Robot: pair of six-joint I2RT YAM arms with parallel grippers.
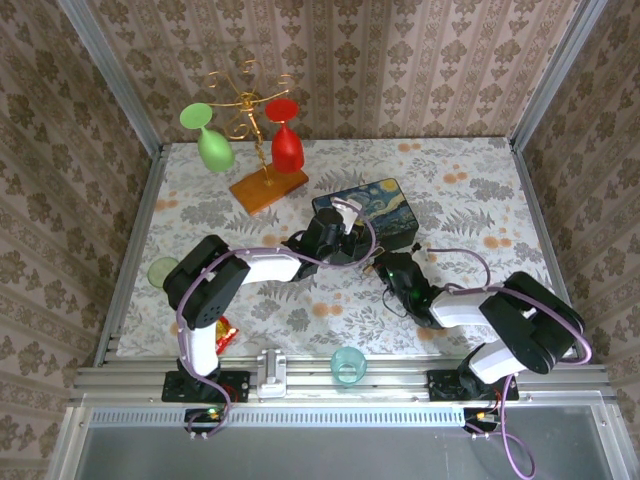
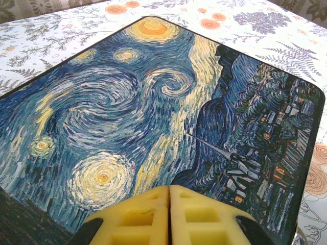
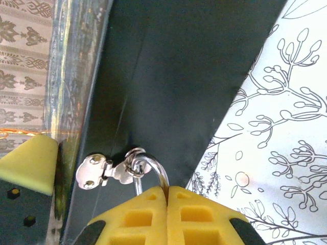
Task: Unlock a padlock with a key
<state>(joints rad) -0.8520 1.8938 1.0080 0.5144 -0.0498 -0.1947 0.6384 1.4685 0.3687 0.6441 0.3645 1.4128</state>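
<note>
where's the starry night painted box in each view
top external: blue-and-yellow swirl-painted box just above centre, by the arms' tips.
left wrist: its lid covers most of the picture.
right wrist: its dark side wall at top centre; the padlock, a thin silvery shackle here, hooks through its clasp below.
shared landmark: white floral tablecloth.

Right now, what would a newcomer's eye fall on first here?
A Starry Night painted box sits mid-table, the shut left claw over its lid. At its clasp, the right claw pinches the padlock's shackle. Behind, a red wine glass and a green wine glass hang inverted.
</note>
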